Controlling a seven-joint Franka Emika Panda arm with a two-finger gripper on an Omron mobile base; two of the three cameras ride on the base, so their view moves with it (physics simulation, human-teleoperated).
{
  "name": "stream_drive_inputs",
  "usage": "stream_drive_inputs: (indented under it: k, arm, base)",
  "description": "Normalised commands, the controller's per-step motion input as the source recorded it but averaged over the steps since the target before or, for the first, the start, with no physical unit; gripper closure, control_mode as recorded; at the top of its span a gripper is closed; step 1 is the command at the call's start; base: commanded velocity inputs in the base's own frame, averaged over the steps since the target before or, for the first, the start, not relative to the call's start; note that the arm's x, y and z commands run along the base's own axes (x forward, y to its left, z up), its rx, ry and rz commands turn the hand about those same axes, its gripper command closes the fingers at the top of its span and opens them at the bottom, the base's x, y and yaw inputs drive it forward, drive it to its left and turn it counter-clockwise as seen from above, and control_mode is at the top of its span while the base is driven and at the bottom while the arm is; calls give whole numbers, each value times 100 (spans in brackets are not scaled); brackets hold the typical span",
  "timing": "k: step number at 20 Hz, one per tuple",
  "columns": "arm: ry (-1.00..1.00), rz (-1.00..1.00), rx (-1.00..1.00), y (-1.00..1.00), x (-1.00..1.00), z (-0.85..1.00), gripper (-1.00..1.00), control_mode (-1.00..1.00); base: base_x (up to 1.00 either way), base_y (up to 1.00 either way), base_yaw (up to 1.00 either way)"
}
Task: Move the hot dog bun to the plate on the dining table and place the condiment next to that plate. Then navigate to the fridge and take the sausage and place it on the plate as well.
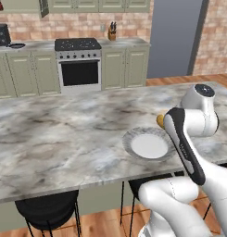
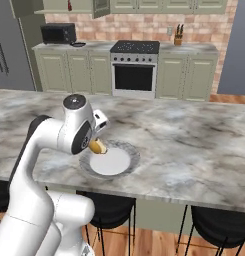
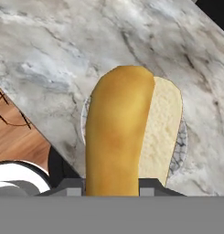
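Bun position, left base view: hot dog bun [image 1: 160,121] shows beside the arm, above the plate [image 1: 149,145]. Right base view: bun over the plate rim. Hand view: gripper [image 3: 112,185] pinches its end. Likely soft, light; grip gently mid-body.

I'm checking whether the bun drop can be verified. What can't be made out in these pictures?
- Gripper: its fingers show on both sides of the hot dog bun in the hand view but are covered by the arm in both base views.
- Bun's height above the plate: not readable in any view.
- Plate in the hand view: mostly hidden behind the bun.
- Bun in the left base view: just a sliver past the arm.
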Motion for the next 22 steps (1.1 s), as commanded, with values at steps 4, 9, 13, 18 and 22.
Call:
stream_drive_inputs:
  k: [4, 9, 13, 18, 22]
  arm:
    - [7, 0, -2, 7, 7, -32, 100, -100]
    - [17, 0, -5, 18, 14, -36, 100, -100]
    - [11, 0, -3, 10, 24, -37, 100, -100]
    - [1, 0, 0, 2, 26, -37, 100, -100]
    - [0, 0, 0, 0, 29, -28, 100, -100]
  base:
    - [0, 0, 0]
    - [0, 0, 0]
    - [0, 0, 0]
    - [0, 0, 0]
    - [0, 0, 0]
